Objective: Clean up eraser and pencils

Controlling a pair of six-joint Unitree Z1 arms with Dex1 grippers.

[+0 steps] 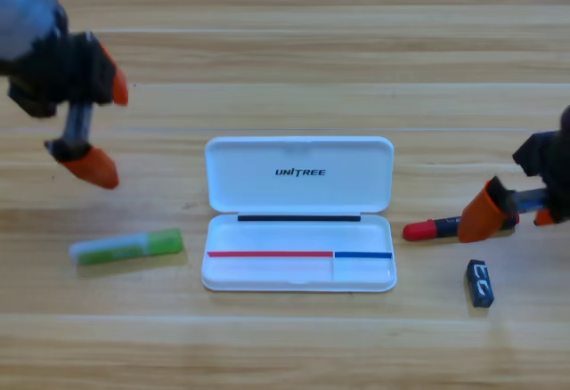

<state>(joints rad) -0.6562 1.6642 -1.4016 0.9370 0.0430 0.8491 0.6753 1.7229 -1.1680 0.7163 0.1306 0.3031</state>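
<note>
Now | right claw (508,214) open above red pen (431,228), barrel hidden | left claw (104,132) released, arm cropped

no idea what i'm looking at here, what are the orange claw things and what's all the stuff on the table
This is one camera fixed above a wooden table, looking down. The orange claws are the jaws of two robot arms' grippers. The left gripper hovers at the upper left with its jaws spread apart, holding nothing. The right gripper reaches in from the right edge and is above the red-and-black pen; its jaws are spread apart. In the middle lies an open white case. A green-and-white tube lies left of the case, and a small black eraser lies at the lower right, below the pen.
</note>
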